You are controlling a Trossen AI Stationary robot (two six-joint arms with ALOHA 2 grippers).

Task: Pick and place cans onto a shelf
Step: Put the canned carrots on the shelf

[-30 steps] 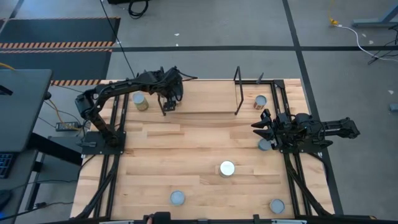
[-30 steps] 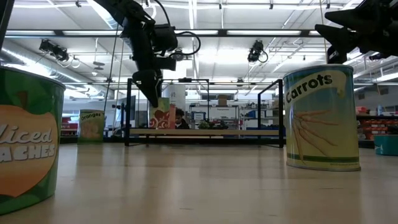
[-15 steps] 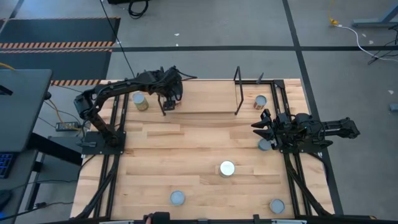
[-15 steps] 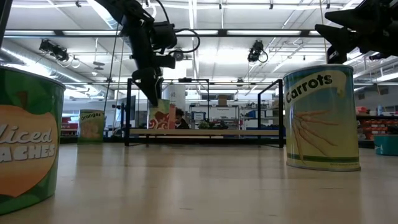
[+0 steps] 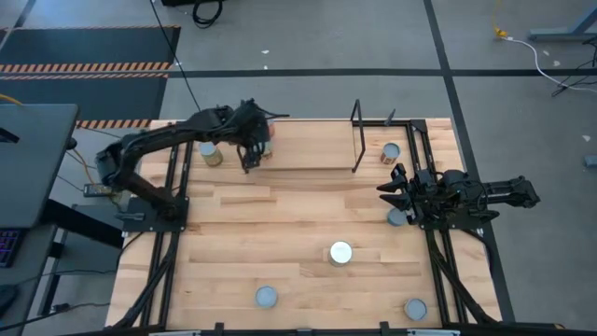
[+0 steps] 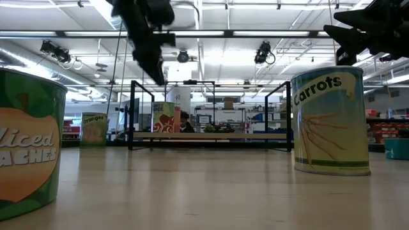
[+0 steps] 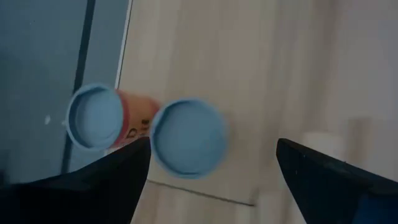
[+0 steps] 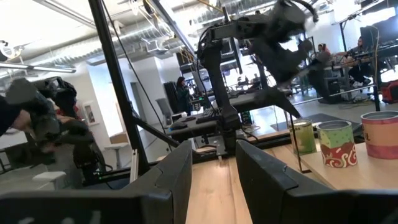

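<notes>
Two cans stand side by side at the left end of the shelf (image 5: 308,161), a narrow light-wood board between black rod uprights. From above, one can (image 7: 188,138) shows its round top, the other (image 7: 94,116) an orange-red side. They also show in the low view (image 6: 165,117). My left gripper (image 7: 212,146) is open and empty, above these cans and clear of them (image 6: 152,64). My right gripper (image 5: 386,192) waits open at the table's right side, above a can (image 5: 398,218).
More cans stand upright on the table: far left (image 5: 210,154), far right (image 5: 390,152), the middle (image 5: 340,253) and two near the front edge (image 5: 266,297) (image 5: 415,309). The low view shows a peaches can (image 6: 25,147) and a carrots can (image 6: 329,121) close by.
My left gripper has gone up from around one of the cans at the shelf's left end and now stands well above them. The cans have stayed upright on the shelf.
</notes>
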